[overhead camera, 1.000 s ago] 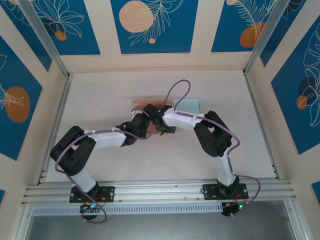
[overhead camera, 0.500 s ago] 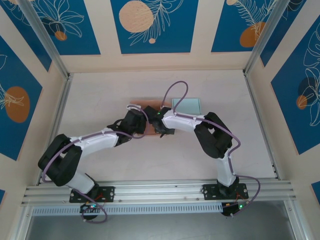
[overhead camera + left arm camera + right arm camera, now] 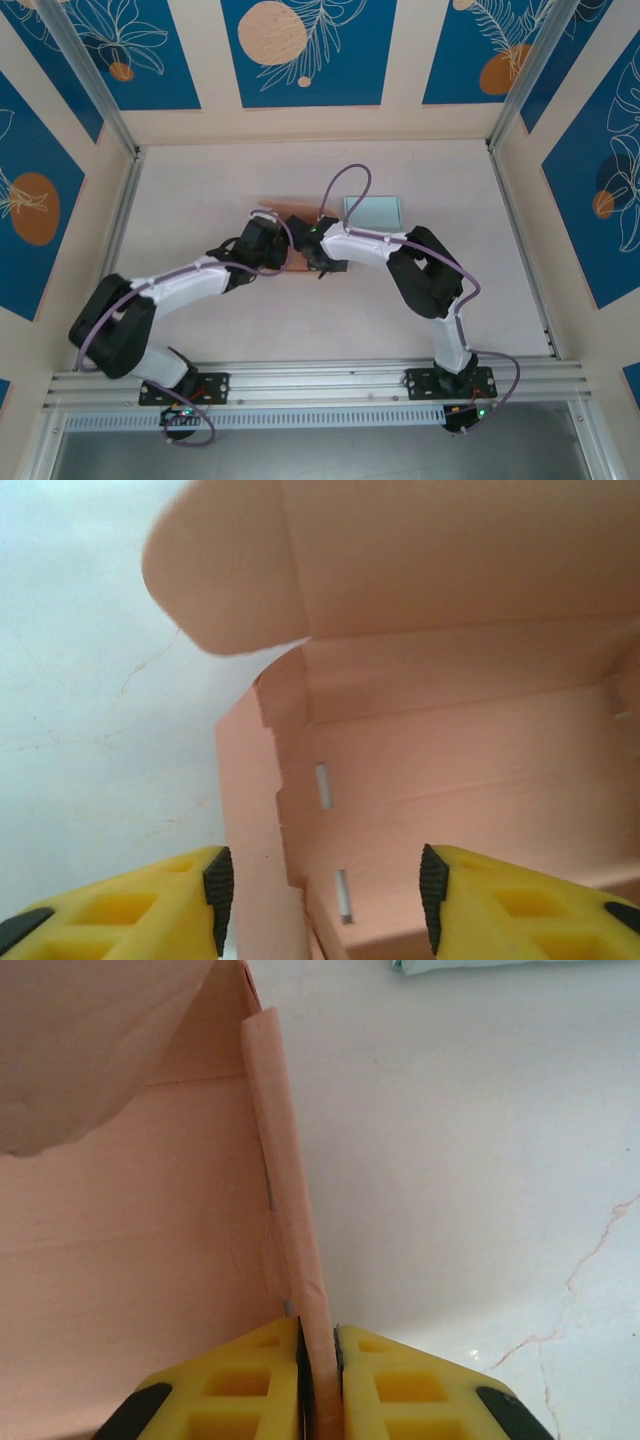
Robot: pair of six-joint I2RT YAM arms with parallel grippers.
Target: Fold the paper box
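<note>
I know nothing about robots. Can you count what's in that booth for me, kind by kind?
Robot arms: 2, the left arm and the right arm
Peach paper box: 1
Pale green flat piece: 1
Total: 4

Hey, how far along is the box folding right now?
Partway. Done: the paper box has its walls standing, and one side wall looks folded double. In hand: the right jaws pinch that doubled wall; the left jaws stand open astride the opposite wall. Left: the slots beside it look empty and the lid is up, so tucking and closing remain.
</note>
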